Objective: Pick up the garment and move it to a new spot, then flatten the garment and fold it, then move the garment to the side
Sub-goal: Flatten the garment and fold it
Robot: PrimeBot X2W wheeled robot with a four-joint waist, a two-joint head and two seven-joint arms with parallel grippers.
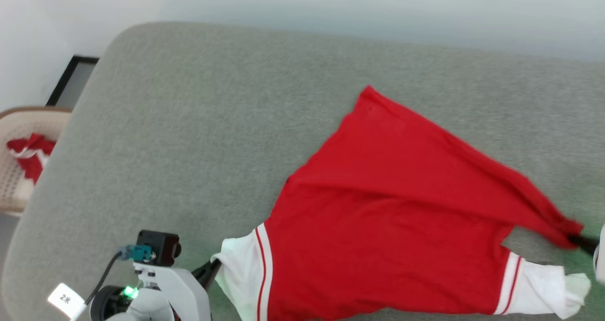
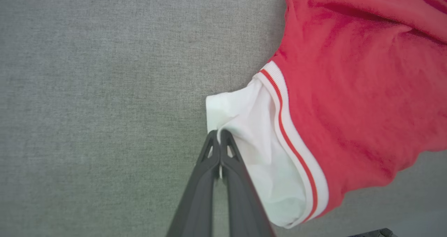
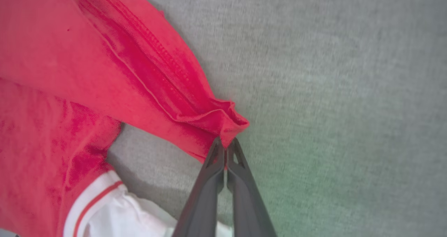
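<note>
Garment (image 1: 387, 207) near cushion's (image 1: 189, 122) front edge; left gripper (image 2: 220, 133) clamped on white sleeve (image 2: 251, 125), right gripper (image 3: 226, 141) on red corner (image 3: 223, 121). Might slip from such thin pinches if tugged.

Head camera high, wrist cameras near garment (image 1: 392, 207)

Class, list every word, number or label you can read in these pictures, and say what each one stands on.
"2米": on the small white tag hanging from the black cable, tilted; the second sign is small, so not certain.
The garment: no readable print, brand or label in the head view or either wrist view.
</note>
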